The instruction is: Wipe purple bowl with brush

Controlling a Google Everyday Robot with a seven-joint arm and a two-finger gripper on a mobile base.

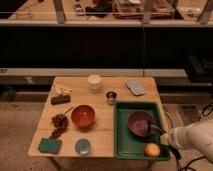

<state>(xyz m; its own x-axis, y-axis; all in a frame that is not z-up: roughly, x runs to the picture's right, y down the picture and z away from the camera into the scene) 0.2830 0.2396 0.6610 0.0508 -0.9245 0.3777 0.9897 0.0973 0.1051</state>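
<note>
The purple bowl [138,123] sits in a green tray [125,145] on the right side of the wooden table. The brush [150,127] is slim and dark. Its small greyish head rests inside the bowl on the right side, and its handle runs down and right over the rim. My gripper [166,135] is at the tray's right edge, at the end of the white arm [196,138]. It is shut on the brush handle.
An orange-yellow fruit [152,149] lies in the tray's near right corner. On the table are an orange bowl [83,116], a green sponge [49,145], a grey-blue dish [82,146], a black block [60,99], a white cup [94,81] and a small metal cup [111,96].
</note>
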